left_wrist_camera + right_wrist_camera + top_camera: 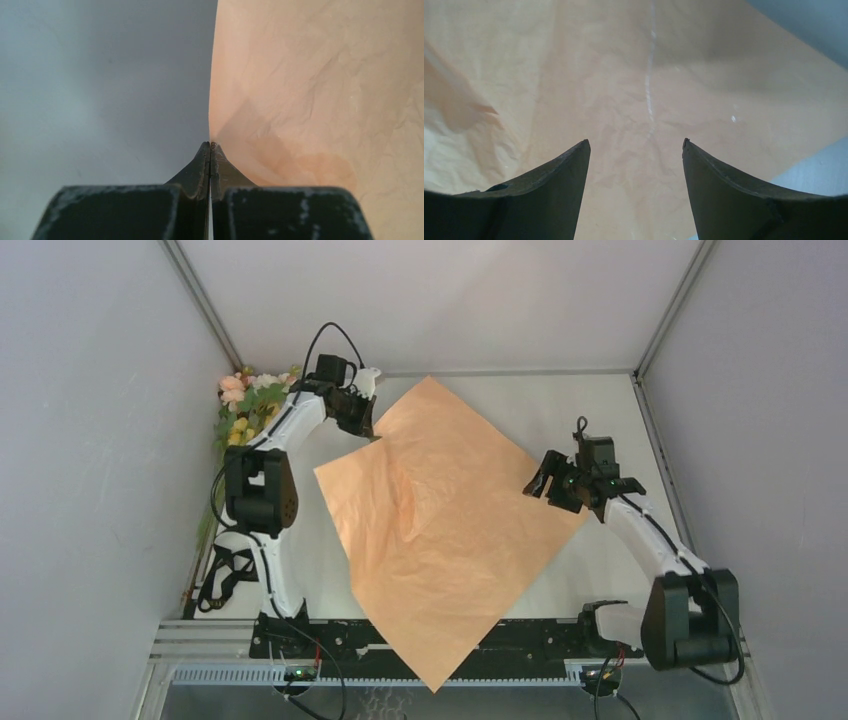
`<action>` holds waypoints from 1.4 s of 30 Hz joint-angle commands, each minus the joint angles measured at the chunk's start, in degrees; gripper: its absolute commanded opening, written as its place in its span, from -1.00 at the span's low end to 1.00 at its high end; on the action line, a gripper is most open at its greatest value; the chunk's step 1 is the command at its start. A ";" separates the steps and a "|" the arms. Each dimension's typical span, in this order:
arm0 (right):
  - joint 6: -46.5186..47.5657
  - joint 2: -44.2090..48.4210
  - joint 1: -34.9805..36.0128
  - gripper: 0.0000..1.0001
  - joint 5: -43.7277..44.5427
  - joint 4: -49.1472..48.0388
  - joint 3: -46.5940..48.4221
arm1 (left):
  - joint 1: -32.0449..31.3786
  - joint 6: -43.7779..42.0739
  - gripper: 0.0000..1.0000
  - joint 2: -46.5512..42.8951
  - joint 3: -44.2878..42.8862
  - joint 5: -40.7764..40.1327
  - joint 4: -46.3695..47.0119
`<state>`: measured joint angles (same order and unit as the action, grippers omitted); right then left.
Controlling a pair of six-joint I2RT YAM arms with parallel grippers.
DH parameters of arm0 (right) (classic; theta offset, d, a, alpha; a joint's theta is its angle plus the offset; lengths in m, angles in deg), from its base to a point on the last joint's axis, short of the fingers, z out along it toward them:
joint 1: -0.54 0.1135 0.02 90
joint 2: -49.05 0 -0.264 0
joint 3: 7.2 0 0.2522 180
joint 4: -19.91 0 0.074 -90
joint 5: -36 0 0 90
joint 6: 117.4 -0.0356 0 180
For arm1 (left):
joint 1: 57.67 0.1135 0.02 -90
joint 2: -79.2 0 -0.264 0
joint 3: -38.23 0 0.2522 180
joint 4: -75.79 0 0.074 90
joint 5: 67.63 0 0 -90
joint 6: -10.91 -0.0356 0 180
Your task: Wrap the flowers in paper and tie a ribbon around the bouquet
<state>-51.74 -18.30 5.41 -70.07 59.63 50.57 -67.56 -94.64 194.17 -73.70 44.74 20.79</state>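
Top external view, stock of the table (600,410) at this moment.

**Item 1, the paper (450,530).** One large square sheet with its peach-orange face up, lying as a diamond. The near corner hangs past the table's near edge, over the arms' base rail. It is thin and matte, softly crumpled, with a raised crease near the middle. The olive face is not on show. Judged to be spread wide as a bed for the blooms, so wrapping has not yet begun.

**Item 2, left fingers (210,152).** Pressed together, pinching the sheet's far-left edge. The left wrist view shows that edge running straight down into the tips, with the paper curving up and away from them. The hold is judged to steady or square up the floppy sheet, which would otherwise slide.

**Item 3, right fingers (548,483).** Spread and holding nothing, just above the sheet near its right corner. The right wrist view shows only creased paper between the two dark, curved, scuffed tips. Judged to be placed to take or press down that corner, opposite the left hold.

**Item 4, the flowers (245,405).** In the table's far-left corner, behind the left arm and apart from the paper. The blooms are pink, white and yellow among green leaves. The stems are largely hidden by the arm.

**Item 5, the ribbon.** Not made out in any view.
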 commanded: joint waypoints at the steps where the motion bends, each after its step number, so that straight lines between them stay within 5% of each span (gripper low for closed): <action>1: 0.57 -8.06 -0.01 0.52 3.77 -4.41 3.44 | -0.11 -1.05 -1.00 4.62 -9.20 -3.02 2.71; 10: 3.23 -27.82 -2.84 0.40 7.04 -0.41 18.92 | -4.95 3.18 -1.00 10.70 -16.22 -5.48 7.23; 16: 3.65 -29.77 -3.15 0.38 12.69 1.63 22.33 | -8.34 -0.72 -1.00 20.61 -33.32 -9.91 1.54; 22: 4.25 -30.65 -3.41 0.38 14.62 2.61 22.34 | -9.83 -3.61 -0.98 22.83 -34.55 -13.38 2.41; 27: 4.49 -28.46 -3.25 0.36 14.41 2.25 22.27 | -10.17 -3.42 0.34 19.48 -34.07 -16.16 1.28; 31: 6.71 -24.98 -0.03 0.36 17.74 2.35 22.27 | -9.10 -4.43 0.70 11.14 -33.12 -21.26 -3.18; 37: 8.14 -21.36 3.78 0.36 17.58 4.03 22.33 | 0.82 -7.88 0.73 -4.52 -13.31 -28.60 -3.88; 42: 8.48 -18.90 6.01 0.36 18.49 5.36 22.32 | 13.66 -14.36 0.37 -7.25 -2.49 -30.69 -3.91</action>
<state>-44.73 -40.18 10.50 -53.31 64.00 71.40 -63.21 -102.36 187.29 -82.42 19.04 17.71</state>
